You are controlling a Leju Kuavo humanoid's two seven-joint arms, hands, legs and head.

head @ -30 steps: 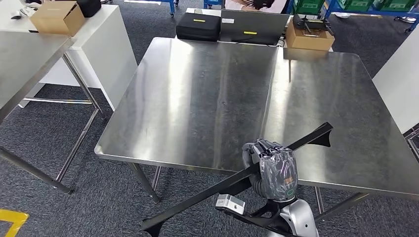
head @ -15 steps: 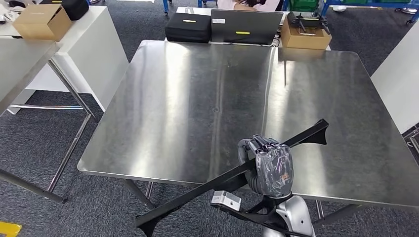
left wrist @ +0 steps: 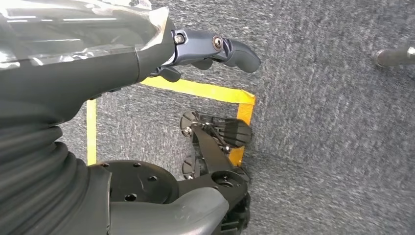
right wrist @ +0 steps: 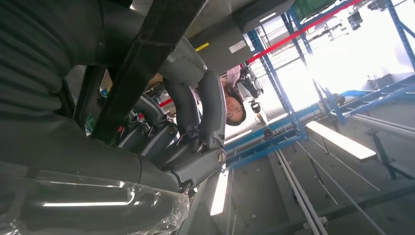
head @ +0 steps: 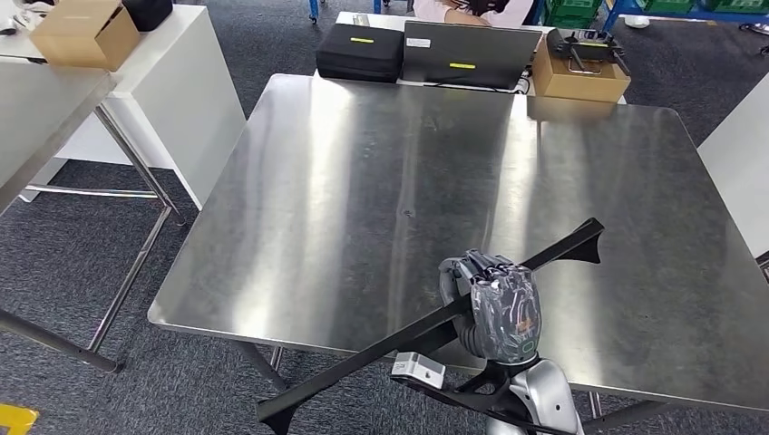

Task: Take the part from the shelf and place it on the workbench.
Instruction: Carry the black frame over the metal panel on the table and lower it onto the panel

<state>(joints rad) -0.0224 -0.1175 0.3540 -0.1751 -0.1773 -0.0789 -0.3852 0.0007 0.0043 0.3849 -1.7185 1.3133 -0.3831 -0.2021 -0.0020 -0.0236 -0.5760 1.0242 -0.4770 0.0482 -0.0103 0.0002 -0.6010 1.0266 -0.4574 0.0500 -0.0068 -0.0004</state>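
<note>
— Part [head: 426,330], where is it?

— In the right hand [head: 494,304]. It's a long black bar with flared ends, and the fingers are wrapped around it near its middle. It lies on a slant: the far end reaches over the near right part of the steel worktop [head: 363,181], the near end hangs past the worktop's front edge, above the grey carpet [head: 181,381].

— Is it touching the worktop?

— Cannot tell from the head view. The hand sits over the front edge, and the bar crosses that edge.

— And the right wrist view?

— The black bar [right wrist: 147,58] runs across the hand [right wrist: 181,132], with the dark fingers [right wrist: 210,112] curled over it. A firm grip.

— The left hand?

— The left hand [left wrist: 147,54] hangs over the carpet, above a strip of yellow floor tape [left wrist: 195,89]. Its fingers [left wrist: 230,48] are partly curled with nothing in them, a little apart; I read it as open.

— Anything else about?

— At the far edge of the worktop: a black case [head: 360,52], a dark flat panel [head: 471,54] and a cardboard box [head: 580,72] with dark items inside. On the left stands a white table [head: 172,63] with another cardboard box [head: 86,32], and a second steel table [head: 36,118] nearer.
</note>
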